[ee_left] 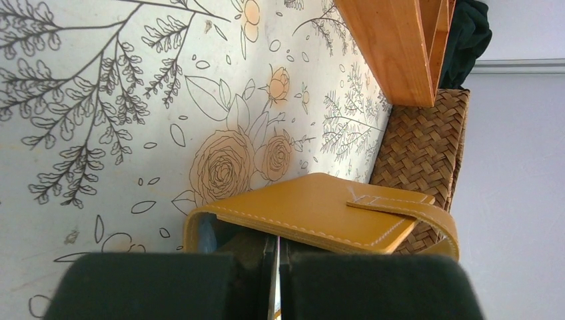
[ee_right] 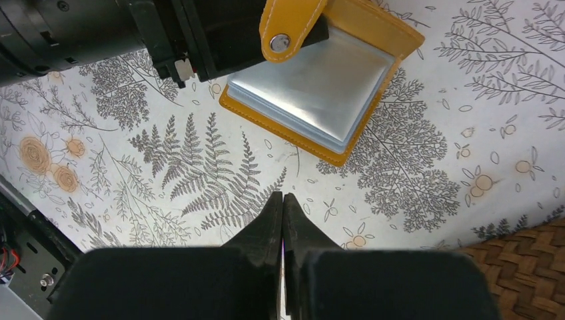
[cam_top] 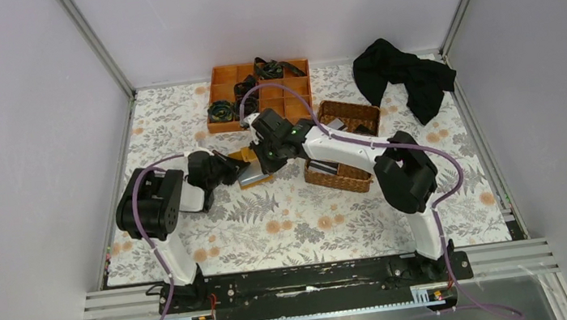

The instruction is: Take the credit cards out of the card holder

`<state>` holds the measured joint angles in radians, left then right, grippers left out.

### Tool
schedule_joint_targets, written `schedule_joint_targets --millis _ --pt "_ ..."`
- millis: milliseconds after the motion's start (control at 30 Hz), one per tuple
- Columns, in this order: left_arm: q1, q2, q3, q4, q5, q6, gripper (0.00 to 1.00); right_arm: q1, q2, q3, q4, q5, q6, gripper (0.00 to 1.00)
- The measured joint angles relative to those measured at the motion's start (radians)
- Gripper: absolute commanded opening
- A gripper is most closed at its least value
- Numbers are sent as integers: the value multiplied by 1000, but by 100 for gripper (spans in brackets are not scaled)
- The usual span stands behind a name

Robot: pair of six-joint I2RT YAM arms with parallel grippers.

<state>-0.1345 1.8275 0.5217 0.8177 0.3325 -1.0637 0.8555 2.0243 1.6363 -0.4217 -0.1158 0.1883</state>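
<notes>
Right wrist view: holder (ee_right: 313, 93) lies open on the bench (ee_right: 433, 153), cards not yet out.
Right end effector (ee_right: 282, 207) hovers clenched and empty just beside its near rim. Left end effector (ee_left: 276, 257), fingers drawn together, sits tucked under the raised cover; whether it pinches anything I cannot tell. Risk: clenched right fingers would shove the holder rather than catch a card, and a loose left hold would let it slide.
</notes>
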Motion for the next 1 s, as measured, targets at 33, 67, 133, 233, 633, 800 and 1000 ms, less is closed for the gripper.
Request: schedule_joint_targets --millis 33,67,133,233,633,800,1000 --pt "0 -2 0 -3 0 0 0 0 2 -11 10 -3 5 0" --pt "0 -3 0 -5 0 0 0 0 7 -13 16 -6 9 0" --pt "0 -6 0 -10 0 0 0 0 18 -8 34 -10 13 0" --pt "0 -17 1 -26 -3 0 0 0 57 45 45 -10 15 0" --pt "5 -74 2 -105 -37 6 0 -11 339 315 85 36 -13 0" --pt "7 -74 -5 -103 -40 4 0 -21 388 342 85 46 -16 3" --pt "7 -135 -52 -120 -75 8 0 -31 442 416 72 42 -18 5"
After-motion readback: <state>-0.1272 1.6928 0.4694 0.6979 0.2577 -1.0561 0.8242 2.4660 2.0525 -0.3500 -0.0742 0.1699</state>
